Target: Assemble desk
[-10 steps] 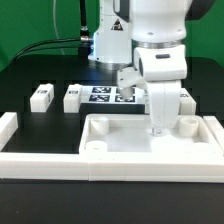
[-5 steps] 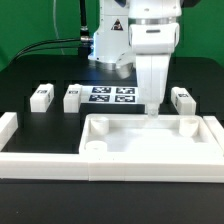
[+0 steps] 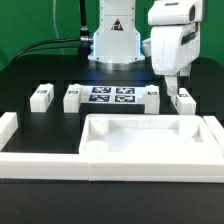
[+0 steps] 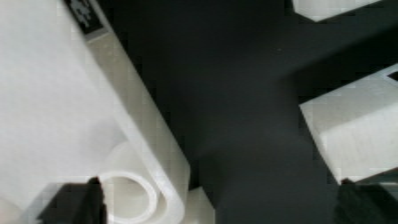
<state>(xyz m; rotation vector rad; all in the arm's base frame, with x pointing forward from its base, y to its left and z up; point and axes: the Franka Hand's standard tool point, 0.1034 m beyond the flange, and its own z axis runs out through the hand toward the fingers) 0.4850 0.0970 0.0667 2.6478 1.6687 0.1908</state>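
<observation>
I see my two-finger gripper (image 3: 172, 87) hanging wide open and empty just above the short white tagged block leg (image 3: 183, 100) near the black table's (image 3: 30, 75) edge at the exterior view's right.

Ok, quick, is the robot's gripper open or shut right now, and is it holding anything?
Two-finger gripper: open, jaws wide apart, holding nothing.
</observation>
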